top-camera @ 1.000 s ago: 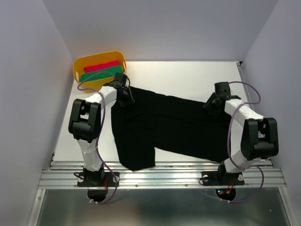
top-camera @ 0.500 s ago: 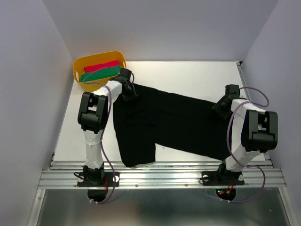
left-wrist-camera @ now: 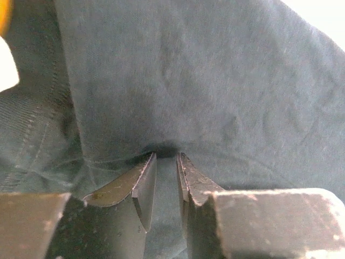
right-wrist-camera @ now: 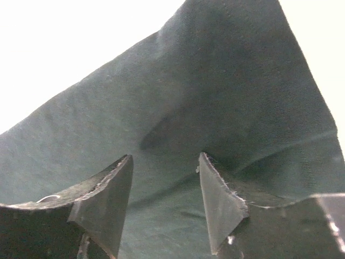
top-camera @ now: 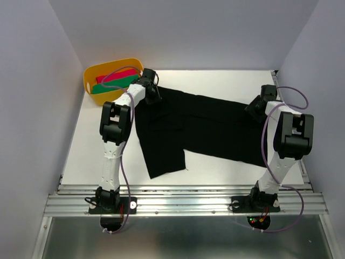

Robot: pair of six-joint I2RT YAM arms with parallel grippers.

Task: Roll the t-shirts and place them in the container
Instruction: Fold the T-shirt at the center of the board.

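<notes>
A black t-shirt (top-camera: 199, 127) lies folded in half lengthwise across the middle of the white table, one sleeve pointing toward the near edge. My left gripper (top-camera: 151, 93) is at the shirt's far left corner, next to the yellow tub. In the left wrist view the gripper (left-wrist-camera: 166, 156) is slightly open on the t-shirt (left-wrist-camera: 205, 81) fabric. My right gripper (top-camera: 262, 101) is at the shirt's far right edge. In the right wrist view its jaws (right-wrist-camera: 164, 156) stand apart, with t-shirt (right-wrist-camera: 215, 81) fabric lying between and under them.
A yellow tub (top-camera: 89, 81) stands at the far left corner, holding a red and a green folded cloth (top-camera: 116, 80). Purple walls close in both sides. A metal rail (top-camera: 183, 202) runs along the near edge. Bare white table (top-camera: 215, 78) shows behind the shirt.
Both arms have stretched away from the near edge toward the back, and the shirt has slid that way with them. The left gripper now sits beside the tub.
</notes>
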